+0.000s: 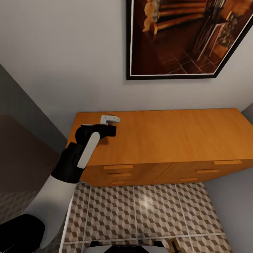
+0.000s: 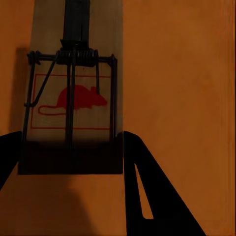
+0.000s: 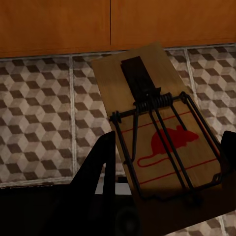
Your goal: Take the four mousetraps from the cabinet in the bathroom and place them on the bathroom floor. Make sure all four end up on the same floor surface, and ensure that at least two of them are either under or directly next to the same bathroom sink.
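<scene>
One mousetrap [image 2: 73, 105], a wooden board with a red mouse print and a dark wire spring, lies on top of the orange-brown cabinet [image 1: 175, 135] near its left end. My left gripper [image 1: 109, 121] reaches over it, and in the left wrist view the left gripper [image 2: 71, 145] has its dark fingers [image 2: 147, 187] pressed against both long sides of the board. A second mousetrap [image 3: 157, 128] hangs tilted above the bathroom floor [image 3: 44, 108] in front of the cabinet's drawers [image 3: 54, 24], with my right gripper [image 3: 169, 147] shut on it.
A dark-framed picture [image 1: 182, 35] hangs on the pale wall above the cabinet. A grey wall [image 1: 21, 140] stands close at the left and another [image 1: 232, 203] at the right. Cube-patterned floor [image 1: 140, 211] lies between my base and the drawers [image 1: 119, 174].
</scene>
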### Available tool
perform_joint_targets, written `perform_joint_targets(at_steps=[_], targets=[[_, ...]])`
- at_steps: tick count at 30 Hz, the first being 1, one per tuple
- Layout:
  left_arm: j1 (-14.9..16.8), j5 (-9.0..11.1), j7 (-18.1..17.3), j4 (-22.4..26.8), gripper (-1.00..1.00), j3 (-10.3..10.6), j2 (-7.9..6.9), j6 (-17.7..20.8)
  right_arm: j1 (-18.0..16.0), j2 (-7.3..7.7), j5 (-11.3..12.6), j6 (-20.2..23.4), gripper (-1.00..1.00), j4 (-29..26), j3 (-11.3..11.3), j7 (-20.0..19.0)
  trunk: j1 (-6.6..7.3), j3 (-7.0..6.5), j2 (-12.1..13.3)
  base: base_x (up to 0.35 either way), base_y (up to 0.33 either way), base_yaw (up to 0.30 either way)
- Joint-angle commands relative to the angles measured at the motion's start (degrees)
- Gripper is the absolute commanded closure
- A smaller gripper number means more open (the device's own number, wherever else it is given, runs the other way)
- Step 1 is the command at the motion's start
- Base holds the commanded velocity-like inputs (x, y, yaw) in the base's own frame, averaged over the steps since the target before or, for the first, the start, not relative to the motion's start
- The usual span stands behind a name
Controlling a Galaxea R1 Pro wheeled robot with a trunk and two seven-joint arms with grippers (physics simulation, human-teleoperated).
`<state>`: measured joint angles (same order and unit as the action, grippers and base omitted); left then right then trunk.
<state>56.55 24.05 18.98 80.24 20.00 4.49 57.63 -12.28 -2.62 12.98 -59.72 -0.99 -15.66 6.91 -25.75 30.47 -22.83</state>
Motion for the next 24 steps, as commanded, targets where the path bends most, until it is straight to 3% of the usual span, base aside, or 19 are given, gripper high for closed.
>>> perform_joint_targets(at_steps=[1, 12, 24], targets=[[0.05, 0.47, 0.54, 0.27, 1.00, 0.05, -0.01, 0.20, -0.03, -0.01, 0.18, -0.13, 1.00, 0.03, -0.51, 0.47, -0.03, 0.08, -0.09, 0.000, 0.000, 0.000], [0.05, 0.47, 0.54, 1.56, 1.00, 0.04, -0.35, 0.20, -0.03, -0.01, 0.19, -0.13, 1.00, 0.03, -0.51, 0.47, -0.03, 0.08, -0.09, -0.013, 0.000, 0.000], [0.05, 0.47, 0.54, 1.00, 1.00, 0.12, -1.06, 0.20, -0.03, -0.01, 0.20, -0.13, 1.00, 0.03, -0.51, 0.47, -0.03, 0.08, -0.09, -0.300, 0.000, 0.000]])
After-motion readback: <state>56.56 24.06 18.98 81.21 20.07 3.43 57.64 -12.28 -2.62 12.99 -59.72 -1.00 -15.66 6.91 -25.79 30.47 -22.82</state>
